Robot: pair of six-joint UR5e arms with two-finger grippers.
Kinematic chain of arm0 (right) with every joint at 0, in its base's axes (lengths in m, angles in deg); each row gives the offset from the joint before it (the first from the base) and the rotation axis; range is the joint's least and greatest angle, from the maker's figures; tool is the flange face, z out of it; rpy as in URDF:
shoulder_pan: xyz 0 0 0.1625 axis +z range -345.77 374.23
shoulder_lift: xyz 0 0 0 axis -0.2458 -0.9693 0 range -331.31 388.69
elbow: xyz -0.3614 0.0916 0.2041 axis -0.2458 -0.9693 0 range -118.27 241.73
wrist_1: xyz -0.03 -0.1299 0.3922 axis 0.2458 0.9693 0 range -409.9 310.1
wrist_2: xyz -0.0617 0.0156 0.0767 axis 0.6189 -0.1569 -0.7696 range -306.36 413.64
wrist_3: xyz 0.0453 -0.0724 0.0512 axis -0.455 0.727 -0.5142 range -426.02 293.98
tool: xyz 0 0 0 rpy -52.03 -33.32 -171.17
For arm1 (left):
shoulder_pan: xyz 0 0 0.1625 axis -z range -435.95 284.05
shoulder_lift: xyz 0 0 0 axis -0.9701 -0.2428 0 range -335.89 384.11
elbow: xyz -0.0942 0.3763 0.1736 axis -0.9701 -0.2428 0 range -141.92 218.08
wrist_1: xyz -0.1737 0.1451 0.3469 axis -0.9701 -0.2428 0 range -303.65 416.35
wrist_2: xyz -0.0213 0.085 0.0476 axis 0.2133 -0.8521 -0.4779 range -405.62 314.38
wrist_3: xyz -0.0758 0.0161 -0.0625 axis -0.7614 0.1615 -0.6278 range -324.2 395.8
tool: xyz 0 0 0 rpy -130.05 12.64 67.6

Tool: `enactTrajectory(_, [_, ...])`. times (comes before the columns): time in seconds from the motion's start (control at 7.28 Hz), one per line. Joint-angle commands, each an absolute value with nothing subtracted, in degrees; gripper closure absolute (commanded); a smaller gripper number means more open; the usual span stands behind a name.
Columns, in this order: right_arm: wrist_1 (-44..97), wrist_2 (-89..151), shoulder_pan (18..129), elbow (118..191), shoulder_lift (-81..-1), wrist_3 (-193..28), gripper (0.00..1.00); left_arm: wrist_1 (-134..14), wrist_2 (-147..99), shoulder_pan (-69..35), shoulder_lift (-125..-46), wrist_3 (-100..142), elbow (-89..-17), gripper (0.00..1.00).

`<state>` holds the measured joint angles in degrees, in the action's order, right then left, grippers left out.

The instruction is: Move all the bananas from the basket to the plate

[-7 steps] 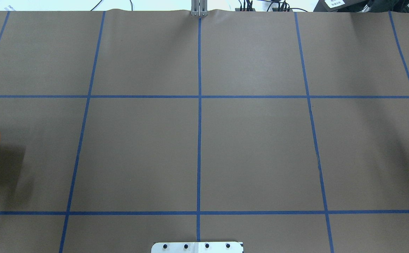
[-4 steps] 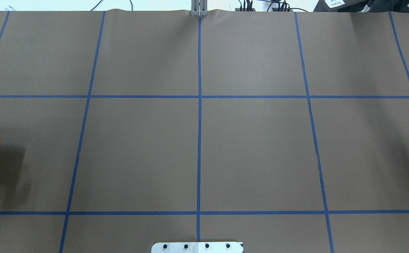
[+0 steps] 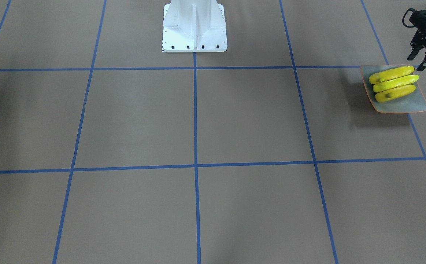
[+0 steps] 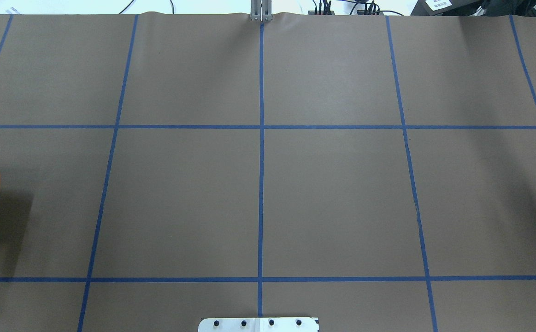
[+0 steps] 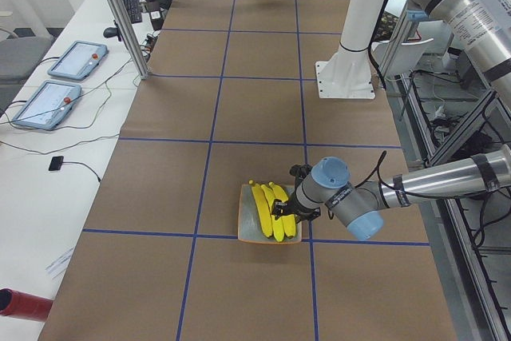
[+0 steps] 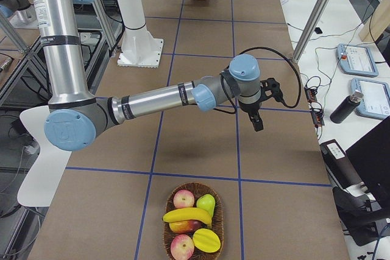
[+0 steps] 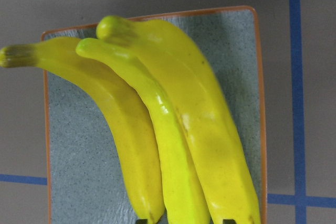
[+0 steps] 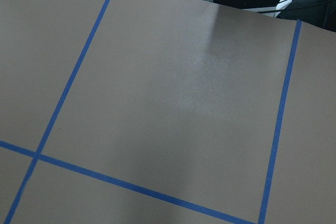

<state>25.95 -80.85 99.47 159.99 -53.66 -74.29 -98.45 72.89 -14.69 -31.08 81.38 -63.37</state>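
Observation:
Three yellow bananas (image 3: 392, 83) lie side by side on the grey-green, orange-rimmed plate (image 3: 401, 106). The left wrist view shows these bananas (image 7: 173, 129) from straight above, filling the plate (image 7: 79, 156). My left gripper (image 3: 415, 63) hovers open and empty just above the plate's robot-side edge. At the table's other end, one more banana (image 6: 187, 215) rests in the wicker basket (image 6: 173, 248) among other fruit. My right gripper (image 6: 257, 121) hangs over bare table well short of the basket. It is open.
Apples, a pear and a mango share the basket with the banana. The white robot base (image 3: 194, 27) stands at the table's middle edge. Brown paper with blue tape lines (image 4: 261, 161) covers the table between plate and basket.
In the overhead view the banana ends at the plate's edge have shifted slightly, a third yellow end now shows, and the shadow beside the plate has narrowed.

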Motion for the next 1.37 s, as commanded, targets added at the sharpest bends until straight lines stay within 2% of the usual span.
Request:
enactTrajectory(0.0, [25.9,-81.0,99.5,160.0,-53.6,-74.4,0.00,-98.2,73.9,-14.6,-34.9,80.8,-61.2,0.00])
enactTrajectory(0.27, [25.9,-81.1,99.5,160.0,-54.4,-73.8,0.00,-94.9,76.4,-14.4,-41.9,66.9,-58.5,0.00])
enactTrajectory(0.55, [25.8,-81.4,99.6,160.1,-55.0,-73.7,0.00,-92.7,82.7,-8.4,-48.6,46.7,-56.7,0.00])
enactTrajectory(0.82, [25.7,-81.4,99.5,160.0,-55.0,-73.8,0.00,-77.6,95.3,3.5,-56.5,43.0,-56.9,0.01])
enactTrajectory(1.24, [25.0,-81.1,99.6,160.1,-59.5,-73.1,0.00,-63.7,96.1,9.9,-62.6,37.3,-57.1,0.01])
